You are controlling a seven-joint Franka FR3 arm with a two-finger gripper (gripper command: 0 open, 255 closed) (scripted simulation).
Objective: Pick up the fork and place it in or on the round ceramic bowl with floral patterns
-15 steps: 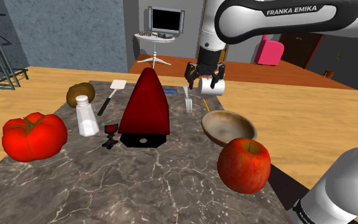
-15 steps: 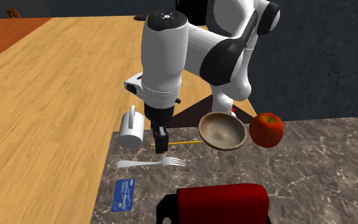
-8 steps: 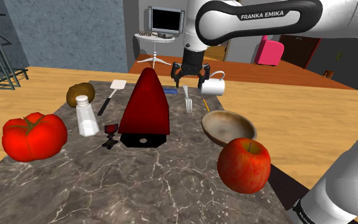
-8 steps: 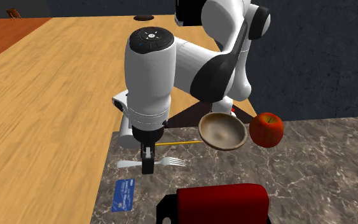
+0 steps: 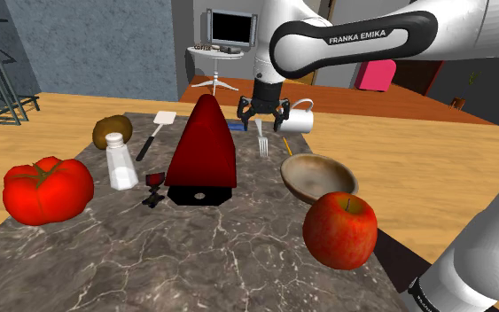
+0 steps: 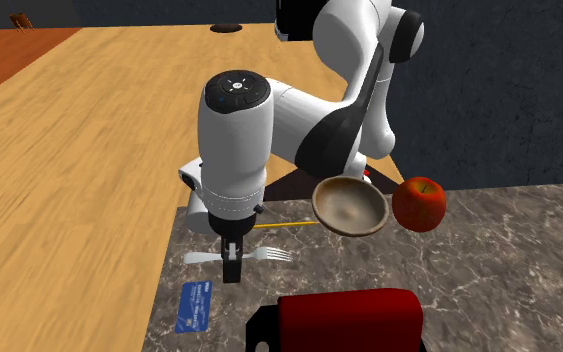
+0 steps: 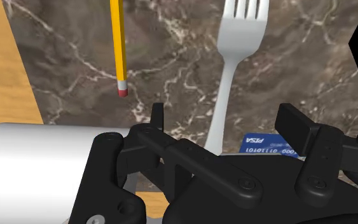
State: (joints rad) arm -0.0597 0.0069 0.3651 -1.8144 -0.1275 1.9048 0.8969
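Note:
A silver fork (image 5: 261, 139) lies on the dark marble top, tines toward the round brownish bowl (image 5: 318, 175). My gripper (image 5: 262, 111) hangs open just above the fork's handle end. In the second exterior view the gripper (image 6: 232, 265) stands over the handle of the fork (image 6: 265, 255), left of the bowl (image 6: 349, 205). Seen from the wrist, the handle of the fork (image 7: 238, 63) runs down between the two spread fingers of the gripper (image 7: 225, 118), which do not touch it.
A white mug (image 5: 298, 117), a yellow pencil (image 7: 117, 44) and a blue card (image 7: 266, 145) lie close around the fork. A tall red object (image 5: 201, 146), a red apple (image 5: 340, 229), a tomato (image 5: 48, 189), a salt shaker (image 5: 120, 164) and a spatula (image 5: 154, 133) share the top.
The gripper has moved from above the mug toward the shoulder view's left and come lower, ending over the fork's handle. Fork and bowl have not moved.

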